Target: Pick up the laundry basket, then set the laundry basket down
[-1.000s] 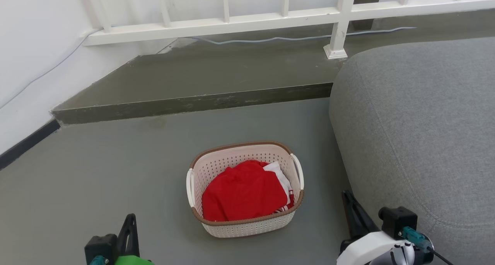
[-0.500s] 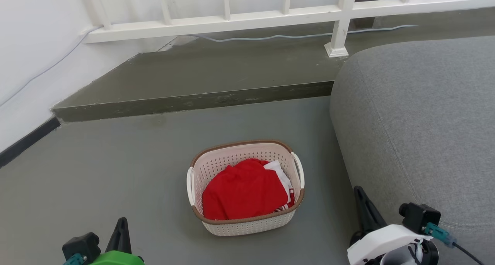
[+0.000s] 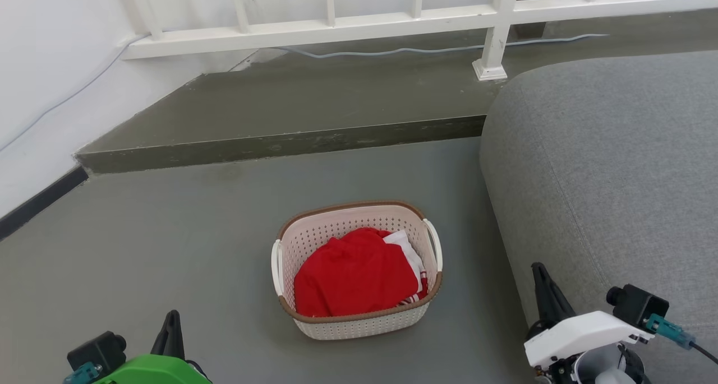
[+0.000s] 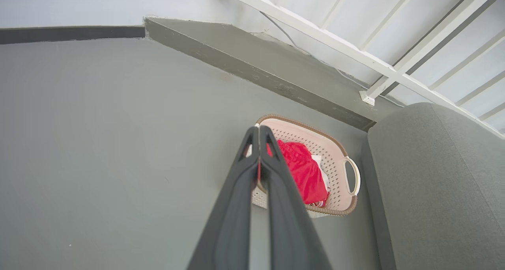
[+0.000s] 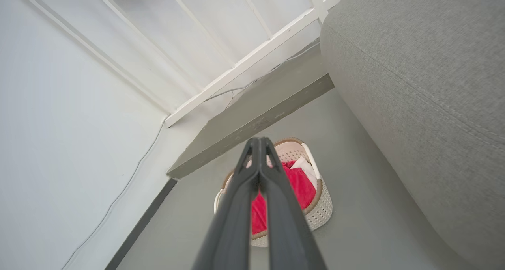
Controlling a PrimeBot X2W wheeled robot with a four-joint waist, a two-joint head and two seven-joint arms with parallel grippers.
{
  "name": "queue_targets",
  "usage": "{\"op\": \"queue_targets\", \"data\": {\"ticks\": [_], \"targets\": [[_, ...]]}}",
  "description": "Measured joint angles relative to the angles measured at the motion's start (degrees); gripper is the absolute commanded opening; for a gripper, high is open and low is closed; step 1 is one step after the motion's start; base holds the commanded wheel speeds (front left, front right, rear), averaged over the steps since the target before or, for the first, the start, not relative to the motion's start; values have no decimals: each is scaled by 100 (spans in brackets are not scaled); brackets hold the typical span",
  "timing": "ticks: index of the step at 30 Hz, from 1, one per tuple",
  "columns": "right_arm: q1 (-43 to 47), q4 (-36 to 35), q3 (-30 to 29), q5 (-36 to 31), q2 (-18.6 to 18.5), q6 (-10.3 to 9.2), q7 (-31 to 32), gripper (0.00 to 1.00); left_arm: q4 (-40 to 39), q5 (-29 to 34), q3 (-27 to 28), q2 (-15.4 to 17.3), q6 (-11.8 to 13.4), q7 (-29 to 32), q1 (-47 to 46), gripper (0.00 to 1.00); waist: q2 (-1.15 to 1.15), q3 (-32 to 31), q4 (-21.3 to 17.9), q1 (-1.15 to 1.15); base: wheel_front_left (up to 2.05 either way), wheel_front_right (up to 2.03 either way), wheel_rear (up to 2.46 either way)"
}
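1. Laundry basket (image 3: pixel 359 328) stands upright on the grey floor (image 3: pixel 168 244), just beside the grey sofa (image 3: pixel 606 171). A narrow strip of floor lies between them; they do not touch.
2. Contents: red cloth (image 3: pixel 353 274) fills most of the basket. White cloth (image 3: pixel 405 248) is tucked at the sofa-side end.
3. Left gripper (image 3: pixel 173 317) is well apart from the sofa, beyond the basket's far side. In the left wrist view its fingertips are pressed together, clenched on nothing.
4. Right gripper (image 3: pixel 539 269) is close against the sofa's near edge and apart from the basket. In the right wrist view its tips meet, clenched and empty.
5. Sofa-side handle (image 3: pixel 433 244) and far handle (image 3: pixel 275 266) are both free of the fingers.
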Motion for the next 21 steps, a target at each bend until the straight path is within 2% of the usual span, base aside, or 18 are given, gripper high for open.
{"op": "queue_targets", "data": {"ticks": [21], "targets": [[-167,1,-453,1641,-99,253,346,0,-19,-1492,357,-59,-257,399,-198,0,0,52,21,0,0,0,0]]}}
